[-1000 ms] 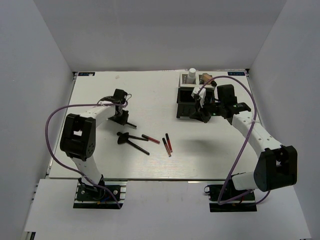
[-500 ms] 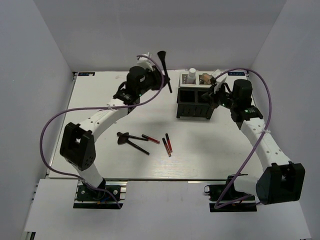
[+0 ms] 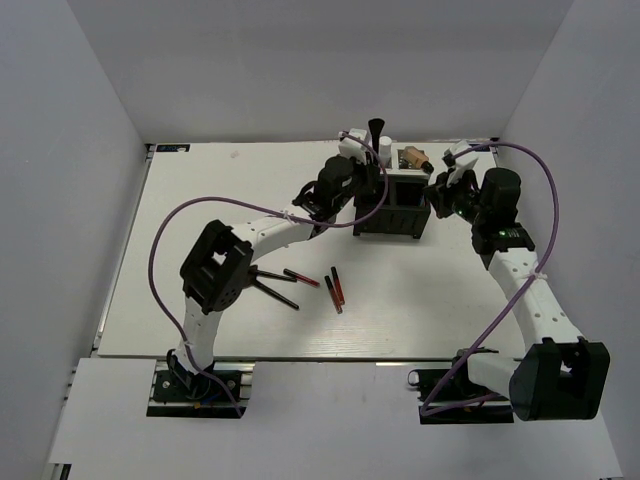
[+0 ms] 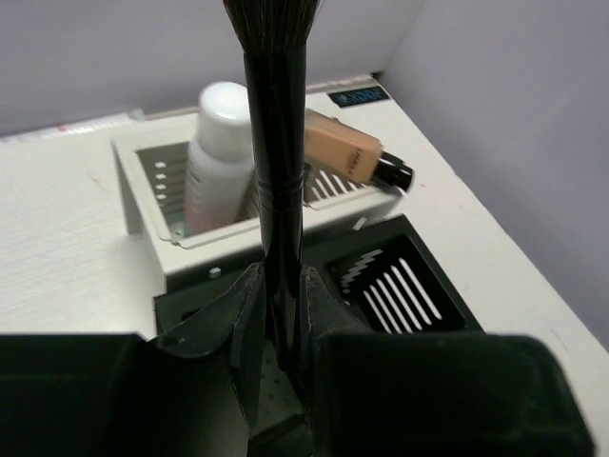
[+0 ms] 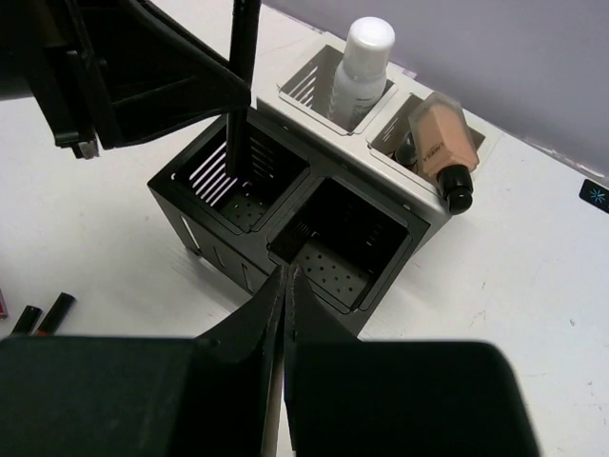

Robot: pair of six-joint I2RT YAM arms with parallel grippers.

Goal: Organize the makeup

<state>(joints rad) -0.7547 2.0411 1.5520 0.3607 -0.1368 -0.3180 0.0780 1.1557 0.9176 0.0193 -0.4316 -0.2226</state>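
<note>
My left gripper (image 3: pixel 368 188) is shut on a black brush (image 3: pixel 377 150) and holds it upright, bristles up. The handle's lower end dips into a compartment of the black box (image 3: pixel 405 218). The wrist view shows its jaws (image 4: pixel 281 276) clamped on the brush handle (image 4: pixel 276 143). Behind the box, a white tray (image 4: pixel 133 181) holds a white bottle (image 4: pixel 219 143) and a tan bottle (image 4: pixel 343 152) lying tilted. My right gripper (image 3: pixel 443 197) is shut and empty at the box's right side, its tips (image 5: pixel 285 276) over the box's near wall (image 5: pixel 219 252). Another brush (image 3: pixel 262 282) and red-black pencils (image 3: pixel 335 288) lie on the table.
The right wrist view shows the brush (image 5: pixel 240 86), the white bottle (image 5: pixel 362 71) and the tan bottle (image 5: pixel 442 143). The box compartment under my right gripper (image 5: pixel 347 233) is empty. White walls close in the table at the back and both sides.
My left arm lifted a brush from the table's left side and carried it right, over the black box. My right gripper drew back from the box to its right side.
</note>
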